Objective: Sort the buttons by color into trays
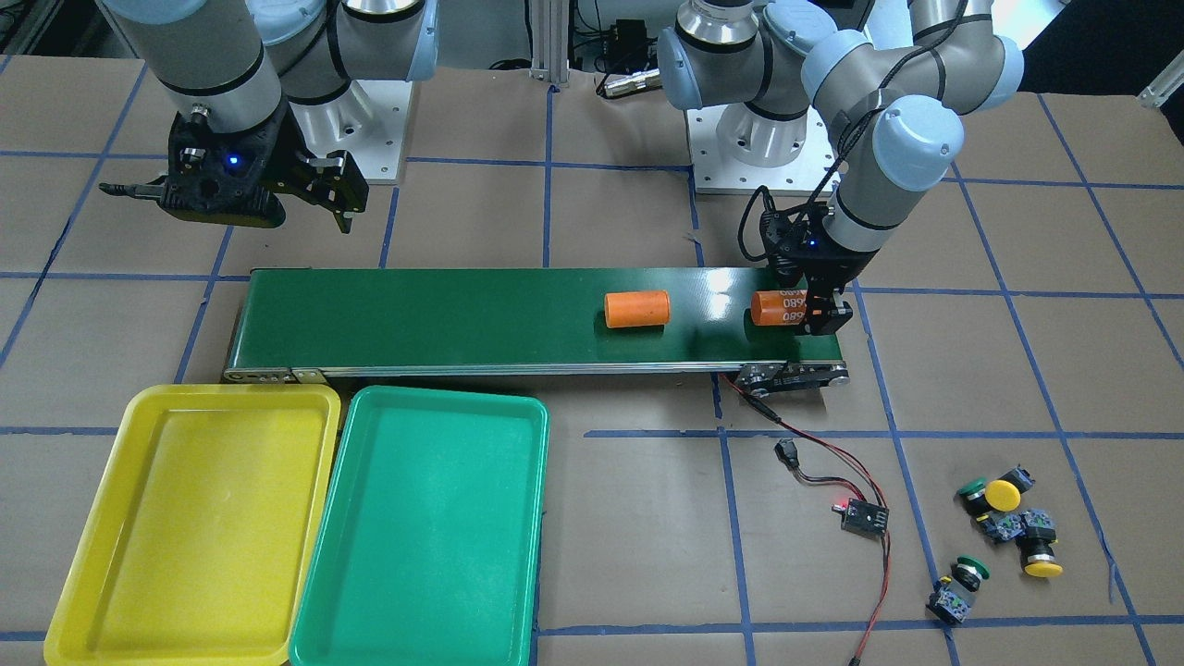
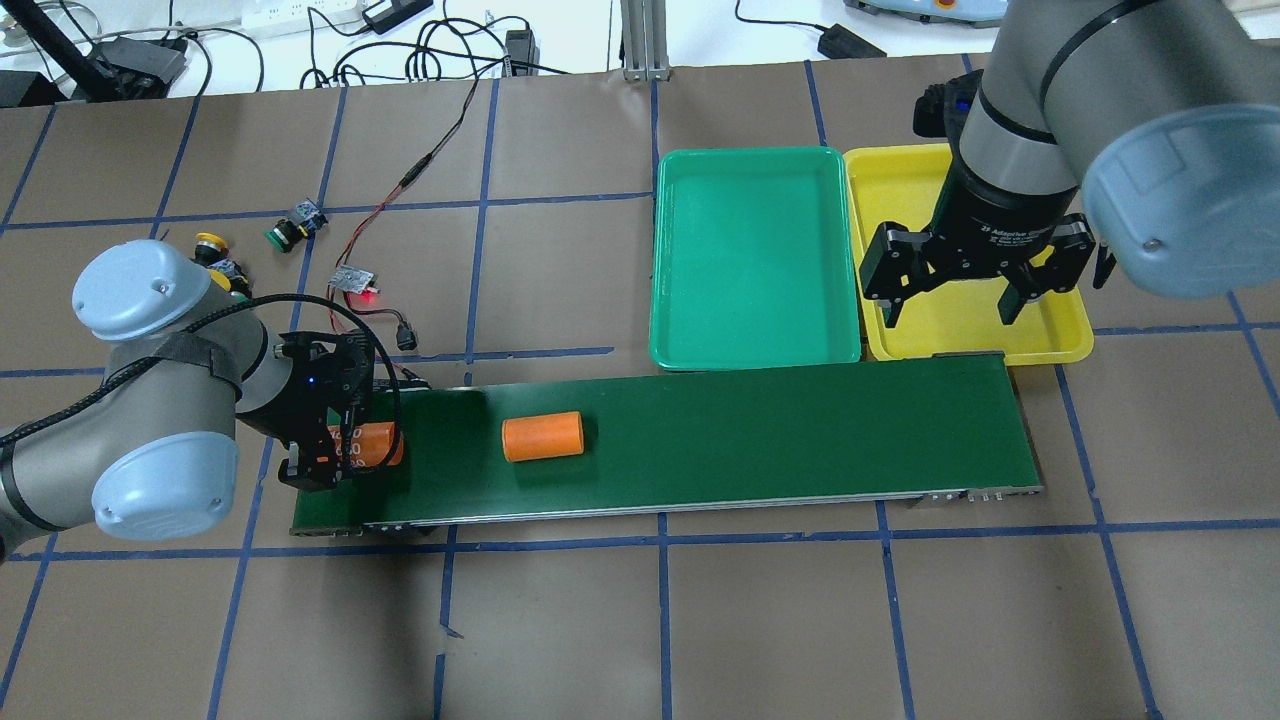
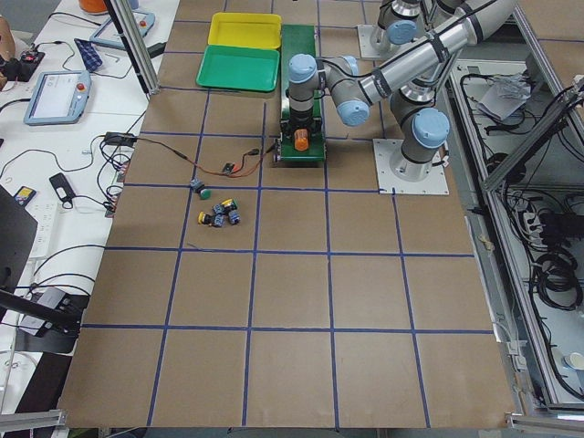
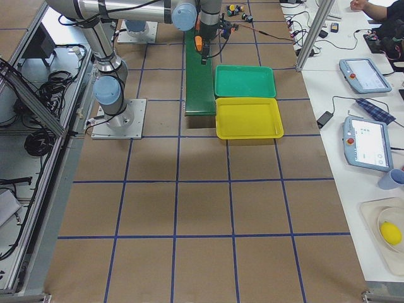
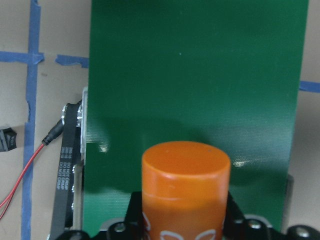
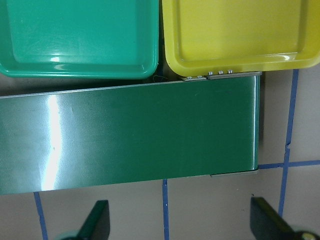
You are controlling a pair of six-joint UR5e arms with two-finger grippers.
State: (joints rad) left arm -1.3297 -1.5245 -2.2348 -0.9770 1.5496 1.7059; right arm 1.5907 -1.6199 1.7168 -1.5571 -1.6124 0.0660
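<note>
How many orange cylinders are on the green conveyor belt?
2. The plain cylinder lies free on the belt; the marked cylinder is at the belt's end, between the fingers of the left hand. None seems hidden.

- Button cluster (image 1: 1008, 523), lower right of the front view, on the table: one green cap and two yellow, lying on their sides.
- Lone green button (image 1: 962, 583) lies just below it.
- Yellow tray (image 1: 185, 536) and green tray (image 1: 416, 536) lie flat, side by side, lower left.
</note>
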